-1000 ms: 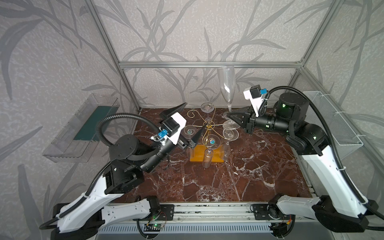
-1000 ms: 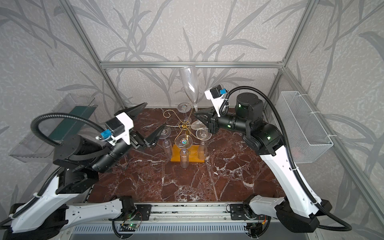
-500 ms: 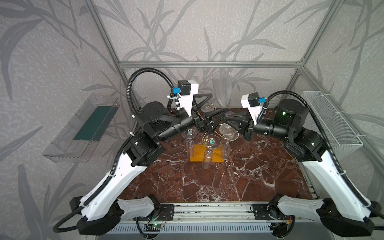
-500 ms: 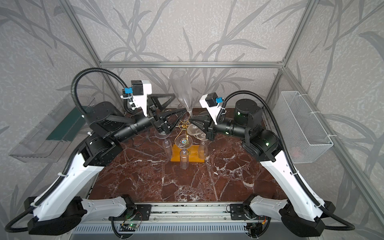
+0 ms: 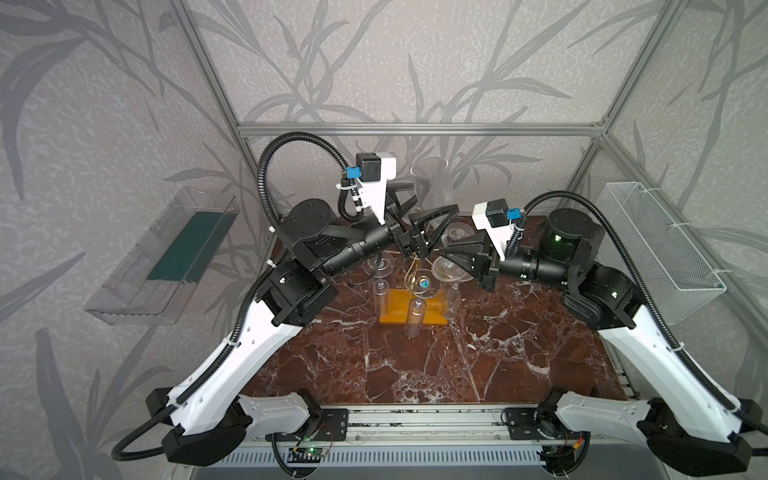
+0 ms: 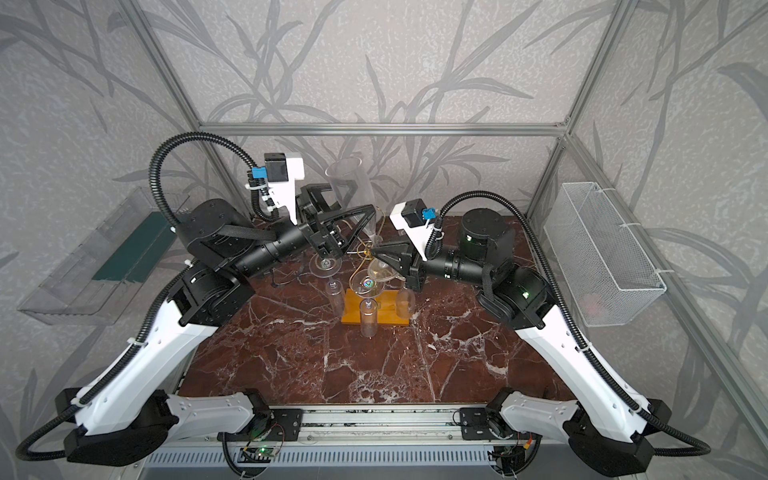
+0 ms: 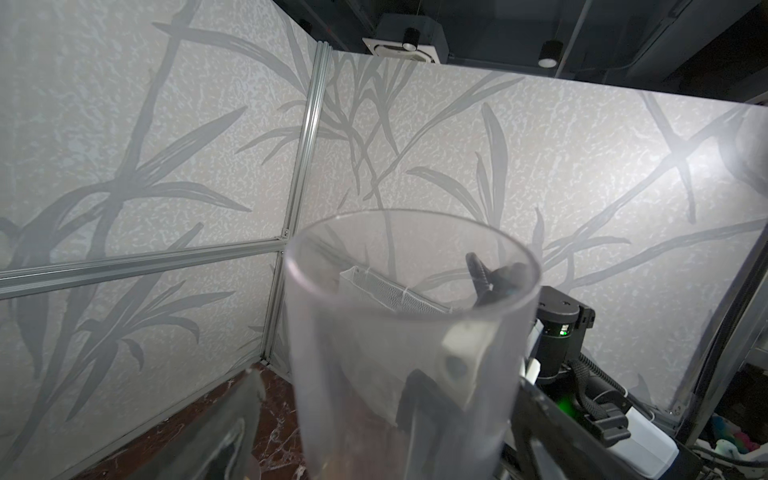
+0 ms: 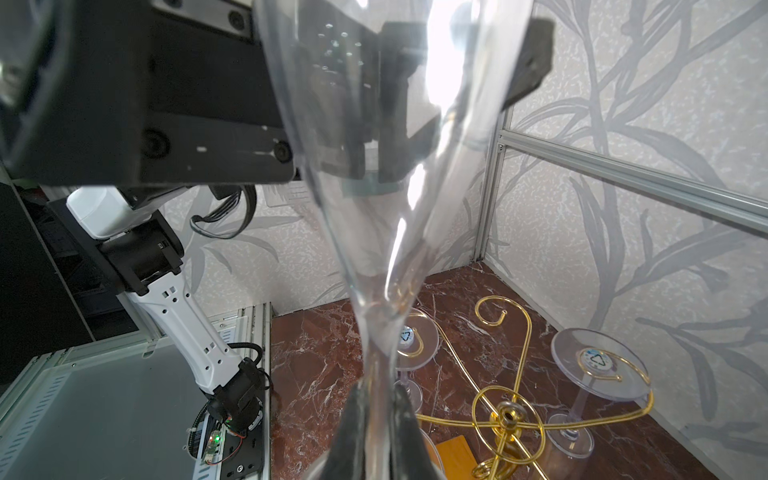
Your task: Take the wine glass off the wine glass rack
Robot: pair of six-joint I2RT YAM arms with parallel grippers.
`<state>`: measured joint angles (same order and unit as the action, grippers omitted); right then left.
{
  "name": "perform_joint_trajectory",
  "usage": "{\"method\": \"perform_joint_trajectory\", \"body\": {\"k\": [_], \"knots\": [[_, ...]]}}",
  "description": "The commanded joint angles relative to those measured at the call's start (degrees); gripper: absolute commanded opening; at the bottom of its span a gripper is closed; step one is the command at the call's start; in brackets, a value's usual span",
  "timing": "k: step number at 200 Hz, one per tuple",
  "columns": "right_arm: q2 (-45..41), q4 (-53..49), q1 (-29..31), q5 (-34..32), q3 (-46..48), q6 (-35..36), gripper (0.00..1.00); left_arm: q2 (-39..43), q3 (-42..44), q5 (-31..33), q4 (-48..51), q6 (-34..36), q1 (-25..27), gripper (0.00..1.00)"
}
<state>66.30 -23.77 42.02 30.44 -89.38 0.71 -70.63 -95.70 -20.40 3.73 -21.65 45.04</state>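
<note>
A tall clear wine glass (image 5: 432, 183) (image 6: 347, 183) stands upright above the wine glass rack, clear of its arms. My right gripper (image 5: 444, 253) (image 8: 380, 419) is shut on its thin stem. My left gripper (image 5: 430, 199) (image 7: 386, 449) is open, with one finger on each side of the glass's bowl (image 7: 407, 332) and a gap showing on one side. The wine glass rack (image 8: 509, 415) is gold wire on an orange wooden base (image 5: 399, 309) (image 6: 353, 309) at the middle of the table.
Five other glasses (image 5: 378, 266) (image 5: 419, 286) (image 8: 598, 365) hang upside down from the rack's arms. A clear tray (image 5: 183, 249) with a green insert hangs on the left wall. A white wire basket (image 5: 656, 245) hangs on the right wall. Marble tabletop (image 5: 415, 365) lies in front.
My left arm has swung up from low on the left to the glass's bowl, its jaws wide around it. The right gripper with the glass has shifted slightly left and down.
</note>
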Motion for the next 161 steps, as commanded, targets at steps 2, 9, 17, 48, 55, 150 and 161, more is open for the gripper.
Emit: {"method": "perform_joint_trajectory", "body": {"k": [2,9,17,48,55,150,161], "knots": [[-1.70,3.57,0.44,-0.38,0.27,-0.10,0.00,-0.72,-0.33,-2.05,-4.68,-2.57,-0.39,0.87],[-1.79,3.58,0.43,-0.38,0.42,-0.16,0.00,-0.69,-0.03,-2.18,-5.23,-2.67,-0.45,0.84],[-1.88,3.56,0.43,-0.30,0.57,-0.10,0.00,-0.75,0.16,-2.39,-5.69,-2.69,-0.48,0.82],[-2.23,3.18,0.52,-0.03,0.97,0.25,0.00,-1.07,0.24,-4.00,-6.92,-1.50,-0.56,0.77],[-2.36,3.07,0.52,-0.18,1.10,0.42,0.00,-1.26,-0.15,-4.24,-6.53,-1.44,-0.56,0.74],[-2.58,2.37,0.63,-1.25,1.36,0.47,0.00,-1.82,0.20,-6.00,-8.29,-3.05,-0.55,0.46],[-2.74,2.75,0.67,-2.04,1.57,-0.07,0.10,-1.70,0.33,-5.55,-8.32,-2.62,-0.56,0.45]]}}
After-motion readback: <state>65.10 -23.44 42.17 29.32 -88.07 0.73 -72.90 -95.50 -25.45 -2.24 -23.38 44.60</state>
